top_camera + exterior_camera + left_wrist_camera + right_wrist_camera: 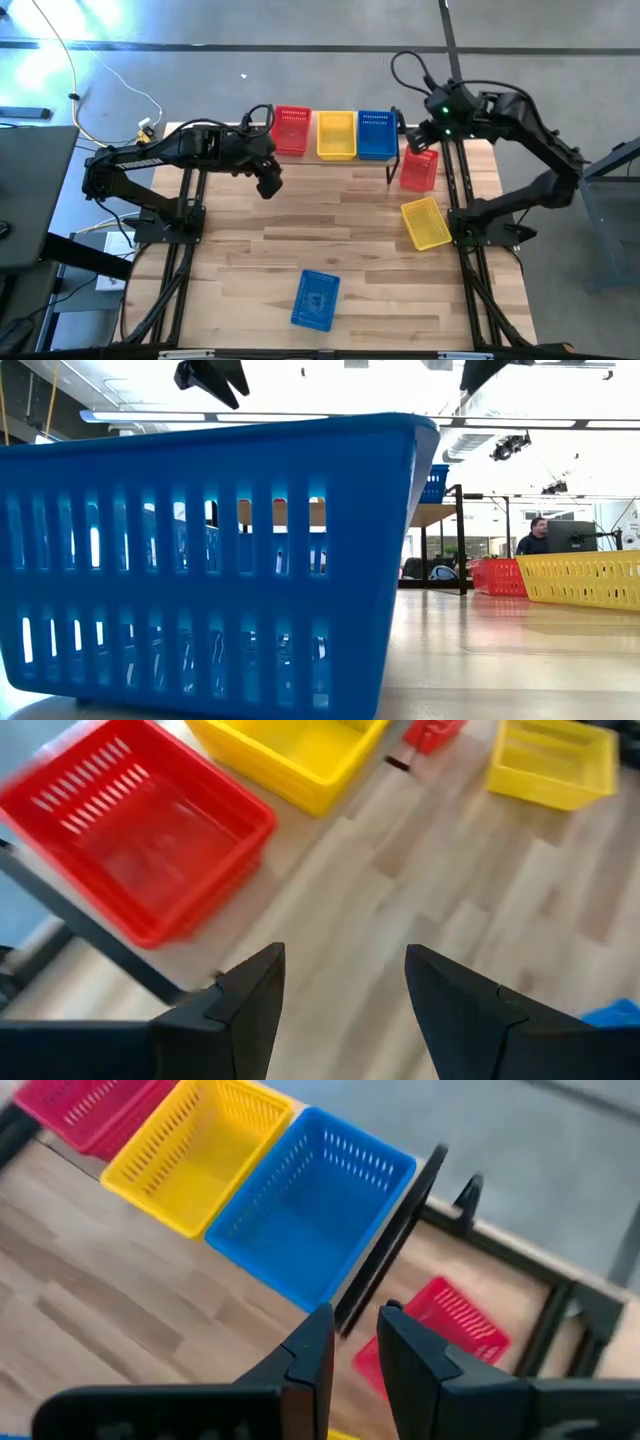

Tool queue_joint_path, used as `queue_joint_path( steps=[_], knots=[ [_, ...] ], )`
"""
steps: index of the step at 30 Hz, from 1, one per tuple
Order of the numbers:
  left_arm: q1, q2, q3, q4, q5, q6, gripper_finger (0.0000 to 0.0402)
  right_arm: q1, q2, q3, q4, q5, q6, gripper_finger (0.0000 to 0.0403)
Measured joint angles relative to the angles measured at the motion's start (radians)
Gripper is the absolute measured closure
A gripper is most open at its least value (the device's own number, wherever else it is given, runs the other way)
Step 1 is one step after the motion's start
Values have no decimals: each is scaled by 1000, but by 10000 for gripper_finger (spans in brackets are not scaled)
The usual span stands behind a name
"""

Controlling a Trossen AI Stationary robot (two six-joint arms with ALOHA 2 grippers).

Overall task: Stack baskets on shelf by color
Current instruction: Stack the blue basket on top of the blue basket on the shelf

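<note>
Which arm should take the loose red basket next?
Right. Its gripper hovers high above the red basket lying on the table beside the shelf, fingers nearly closed and empty. The left gripper is empty too, but sits across the table by the shelf's red stack.

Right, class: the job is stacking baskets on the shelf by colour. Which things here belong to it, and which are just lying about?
Belonging:
red, yellow and blue plastic mesh baskets on the wooden shelf
loose red, yellow and blue baskets on the table

Lying about:
white cable on the floor
</note>
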Motion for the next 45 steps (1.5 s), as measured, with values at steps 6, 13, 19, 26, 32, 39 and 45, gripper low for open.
queue_joint_path(
  steps=[6,13,19,26,32,39,45],
  knots=[
    [-18,0,0,-1,128,-79,202,41,-105,-153,79,-54,131,336],
    [-154,0,-6,-11,139,-97,202,162,-155,-275,170,-88,300,336],
    [-298,2,-6,-14,117,-134,202,304,-150,-329,293,-98,405,336],
    [-438,48,-6,-19,20,-353,202,476,-142,-381,432,-93,534,336],
    [-519,127,-6,-4,-38,-513,202,585,-108,-400,495,-77,588,336],
    [-550,230,-6,-2,-25,-691,202,652,-51,-400,530,-76,580,336],
    [-568,322,-6,-4,-24,-808,202,677,-13,-400,530,-93,495,336]
  ],
)
